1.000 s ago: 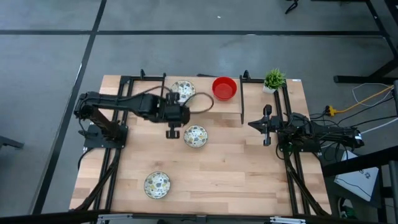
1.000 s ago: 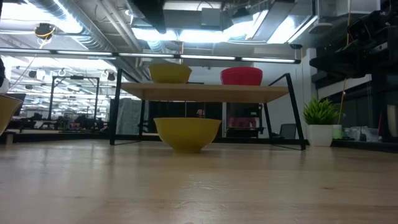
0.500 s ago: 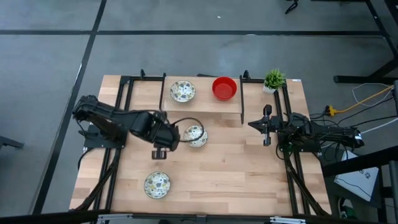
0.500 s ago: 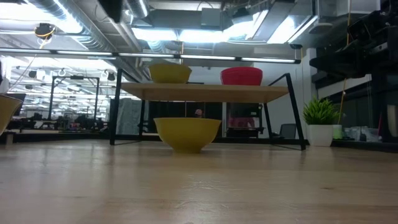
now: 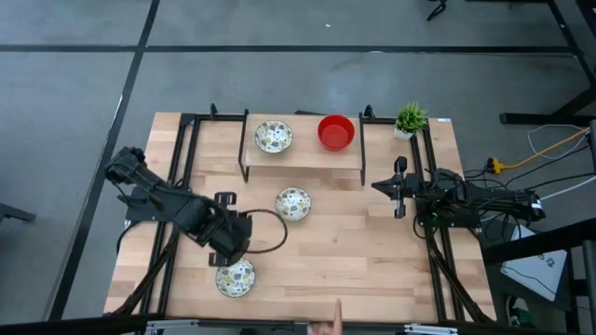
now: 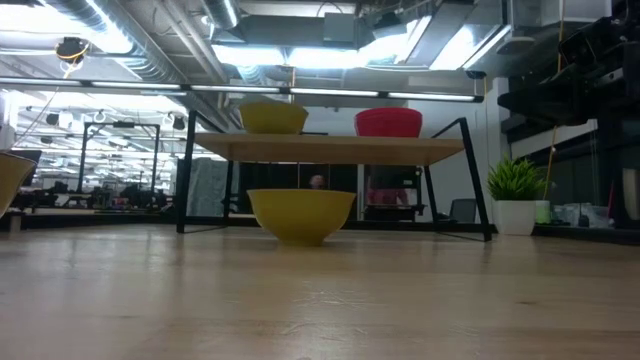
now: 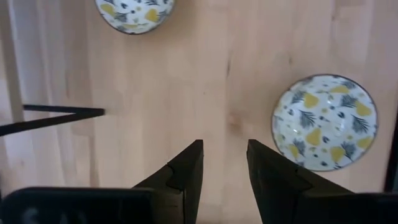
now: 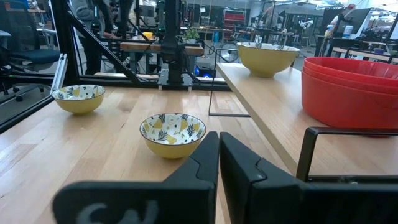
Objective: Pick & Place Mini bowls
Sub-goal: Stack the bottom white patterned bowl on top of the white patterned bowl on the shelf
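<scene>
Three cream patterned mini bowls are in view. One (image 5: 273, 137) stands on the raised shelf, one (image 5: 292, 203) on the table's middle, and one (image 5: 235, 276) near the near edge. Stacked red bowls (image 5: 336, 131) sit on the shelf beside the patterned one. My left gripper (image 5: 228, 259) hangs open, pointing down, just on the far side of the near bowl (image 7: 324, 122); its fingers touch nothing. My right gripper (image 5: 400, 191) waits shut at the table's right, level with the middle bowl (image 8: 173, 134).
A low wooden shelf (image 5: 303, 158) on a black frame stands at the far side. A small green potted plant (image 5: 410, 119) is at the far right corner. Black frame rails run along both table sides. A person's fingertip (image 5: 326, 328) shows at the near edge.
My left gripper has moved from beside the middle bowl, just in front of the shelf, toward the table's near edge and slightly left, ending by the near bowl. The bowls have stayed in place. A fingertip has appeared at the near edge.
</scene>
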